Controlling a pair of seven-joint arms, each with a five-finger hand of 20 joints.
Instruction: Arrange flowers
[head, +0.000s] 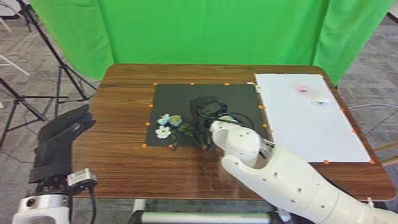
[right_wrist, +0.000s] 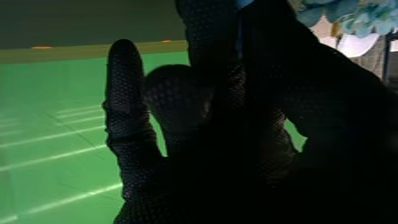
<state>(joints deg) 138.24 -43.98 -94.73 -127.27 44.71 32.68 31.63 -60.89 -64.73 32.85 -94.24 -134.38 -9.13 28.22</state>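
The right robot hand (head: 210, 107) hangs over the dark mat (head: 182, 92) on the bench (head: 124, 102), and whether it is open, closed or gripping a stem I cannot tell from either view. The left robot hand (head: 62, 132) is off by the bench's left edge, its fingers nearly closed, holding nothing.

Just to the left of the right hand, on the mat, lie a white flower (head: 163, 132), a blue flower (head: 163, 119) and a yellowish flower (head: 175, 120). Farther off, to that hand's right, a pink flower (head: 304, 89) and a pale flower (head: 321, 100) lie on the white sheet (head: 311, 137), apart from the others.

The mat looks like the supply and the sheet like the place for the arrangement, which would explain why the right hand is among the stems. The left hand's spot keeps it well clear of that work.

The head view gives the layout of mat and sheet around the right hand. The wrist view adds detail close to the glove: blue-green petals (right_wrist: 362, 19), a white petal (right_wrist: 356, 46) near them, and a pale blue sliver against the glove, perhaps part of a flower, though it is too dark there to be sure.
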